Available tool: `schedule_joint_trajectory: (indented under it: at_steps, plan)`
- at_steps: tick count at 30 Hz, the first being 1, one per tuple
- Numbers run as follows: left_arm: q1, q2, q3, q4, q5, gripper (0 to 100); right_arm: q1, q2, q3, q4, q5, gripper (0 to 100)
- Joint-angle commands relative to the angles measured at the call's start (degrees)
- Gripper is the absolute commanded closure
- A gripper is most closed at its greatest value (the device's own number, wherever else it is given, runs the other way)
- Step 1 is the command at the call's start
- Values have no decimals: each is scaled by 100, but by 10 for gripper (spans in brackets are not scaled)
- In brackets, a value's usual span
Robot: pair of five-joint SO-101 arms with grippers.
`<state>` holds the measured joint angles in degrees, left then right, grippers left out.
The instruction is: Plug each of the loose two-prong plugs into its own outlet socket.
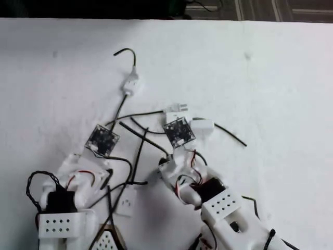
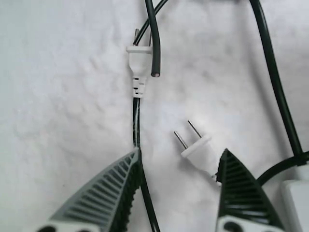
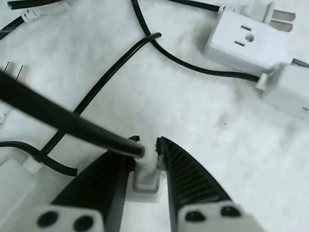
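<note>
My right gripper [image 3: 147, 145] is shut on a small white plug [image 3: 145, 176], with the plug's black cable running out from its fingers. A white outlet socket [image 3: 244, 41] lies further off on the table. My left gripper [image 2: 181, 153] is open just over the table. A white two-prong plug [image 2: 195, 147] lies between its fingers, close against the dark finger [image 2: 239, 188]. Another white two-prong plug [image 2: 139, 63] lies beyond, and its black cable runs back past the grey finger [image 2: 108, 195]. Both arms sit at the near edge, left [image 1: 60, 208] and right [image 1: 218, 203].
Black cables [image 1: 138, 151] cross the white table [image 1: 270, 78] between the arms. A white plug [image 1: 131, 83] lies further back, an adapter with prongs [image 1: 176, 110] and a white block [image 1: 203, 125] at centre, and a white outlet [image 1: 126, 201] near the front.
</note>
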<state>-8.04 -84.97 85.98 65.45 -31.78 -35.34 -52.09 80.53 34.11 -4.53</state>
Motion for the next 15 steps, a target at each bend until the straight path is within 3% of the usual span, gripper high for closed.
schedule_joint_trajectory:
  at_steps: [1, 8, 15]
  plan:
    - [-40, -57, -26, 26, 9, 740, 136, -75, -325, 92, -97, 982]
    - [-40, -57, -26, 26, 9, 740, 251, -312, -536, 435, -185, 982]
    - [-40, -57, -26, 26, 0, 740, 215, -2000, -862, 1437, -352, 983]
